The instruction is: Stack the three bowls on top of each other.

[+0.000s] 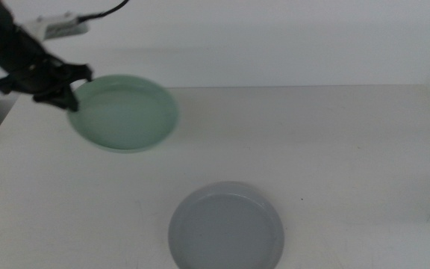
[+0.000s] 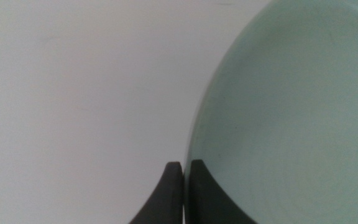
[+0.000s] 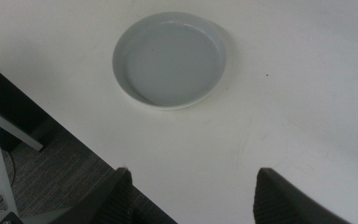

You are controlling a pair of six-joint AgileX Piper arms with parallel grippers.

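Your left gripper (image 1: 72, 96) has its jaws pinched on the rim of the mint green bowl (image 1: 125, 112) at the table's (image 1: 334, 149) far left. The blue-grey bowl (image 1: 227, 226) sits alone near the front edge, well apart. Your right gripper (image 3: 191, 186) waits wide open, holding nothing. No white bowl shows; nothing looks stacked yet.

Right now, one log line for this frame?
left claw: shut on mint green round bowl rim | right claw: open, waiting | blue-grey round bowl: on table
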